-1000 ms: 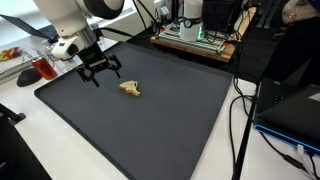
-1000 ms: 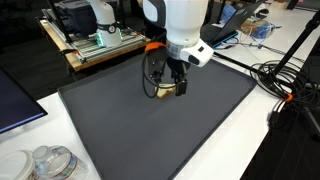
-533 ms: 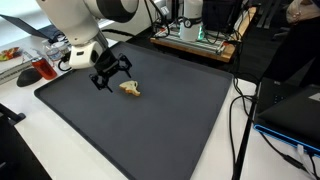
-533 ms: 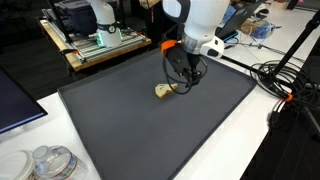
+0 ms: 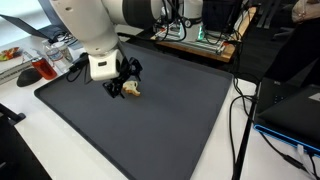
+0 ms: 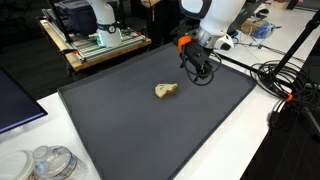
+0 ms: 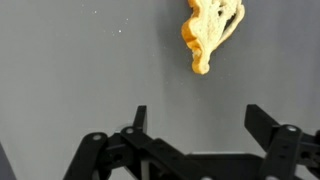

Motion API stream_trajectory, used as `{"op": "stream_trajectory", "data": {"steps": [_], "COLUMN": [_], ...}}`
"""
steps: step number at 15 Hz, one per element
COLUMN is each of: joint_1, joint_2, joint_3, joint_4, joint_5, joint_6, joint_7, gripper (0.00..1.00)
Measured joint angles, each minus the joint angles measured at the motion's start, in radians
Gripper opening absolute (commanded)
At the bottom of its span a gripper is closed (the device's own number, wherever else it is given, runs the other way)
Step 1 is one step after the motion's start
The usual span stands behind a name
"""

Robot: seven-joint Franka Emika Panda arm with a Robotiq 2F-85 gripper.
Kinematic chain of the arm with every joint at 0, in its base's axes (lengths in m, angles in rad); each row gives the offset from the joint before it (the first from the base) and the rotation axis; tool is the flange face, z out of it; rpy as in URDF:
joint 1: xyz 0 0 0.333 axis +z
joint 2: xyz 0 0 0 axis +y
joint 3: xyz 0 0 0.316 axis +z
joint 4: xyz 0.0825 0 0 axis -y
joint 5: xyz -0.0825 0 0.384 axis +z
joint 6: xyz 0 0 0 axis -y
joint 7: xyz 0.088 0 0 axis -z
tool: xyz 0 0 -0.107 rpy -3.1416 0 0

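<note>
Dark grey mat [image 6: 130,130] covers the white desk [image 6: 295,160]. Over it the hand [image 6: 197,72] hangs released, grasping nothing, near the tan lump [image 6: 166,90] that lies loose on the mat. Clear containers [image 6: 50,162] stand at the desk's corner, contents unclear.

White arm [image 6: 218,14], orange band [image 6: 184,42], black jaws

Reaching in from above with the white arm [image 5: 90,22] bending steeply downward, carrying the black gripper [image 5: 124,82] low and pointing it straight down. Holding both fingers [image 7: 139,118] spread wide apart, clasping nothing between them. Showing an orange band at the wrist [image 6: 184,43] in an exterior view.
</note>
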Motion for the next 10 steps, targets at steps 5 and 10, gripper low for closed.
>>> {"op": "stream_trajectory", "data": {"steps": [5,10], "joint_1": [0.095,0.185], "joint_2": [0.000,0.000], "joint_3": [-0.032,-0.072], "joint_4": [0.001,0.001], "joint_5": [-0.059,-0.152], "joint_6": [0.001,0.001], "joint_7": [0.193,0.501], "gripper": [1.00,1.00]}}
